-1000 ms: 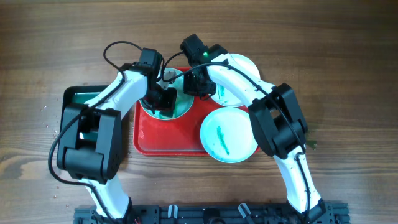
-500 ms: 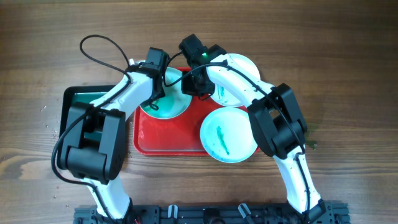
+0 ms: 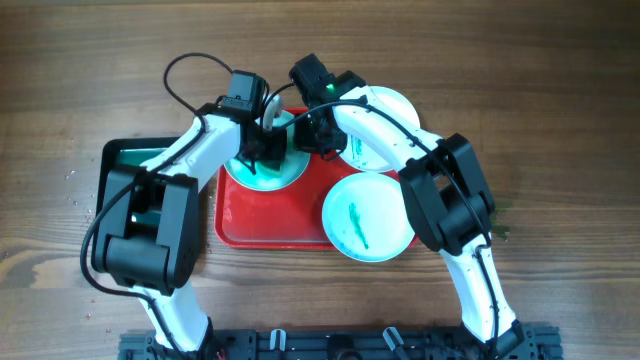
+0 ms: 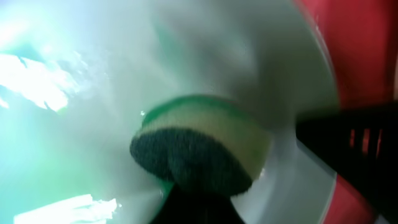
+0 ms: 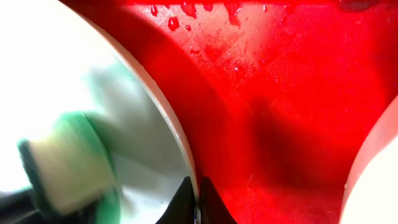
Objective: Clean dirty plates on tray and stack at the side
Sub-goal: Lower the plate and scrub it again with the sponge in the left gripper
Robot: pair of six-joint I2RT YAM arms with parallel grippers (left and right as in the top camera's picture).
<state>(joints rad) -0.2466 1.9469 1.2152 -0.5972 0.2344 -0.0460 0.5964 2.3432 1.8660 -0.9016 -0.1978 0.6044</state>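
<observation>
Scrubbing is judged to be the step in hand: a sponge (image 4: 199, 146) is clenched in the left tool (image 3: 262, 153) and pressed on the teal-smeared plate (image 3: 258, 178) at the far left of the red tray (image 3: 270, 222), while this plate's rim is pinched by the right tool (image 5: 198, 199). A far plate (image 3: 390, 110) and a near plate (image 3: 365, 215) are seen at the right. Next, the smear must be wiped off fully, rim held steady, before the plate is moved to the counter (image 3: 560, 90).

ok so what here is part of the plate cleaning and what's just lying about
in the job: red tray, plate being scrubbed, two other plates, sponge in left hand, right hand on that plate's rim
lying about: black tray
</observation>
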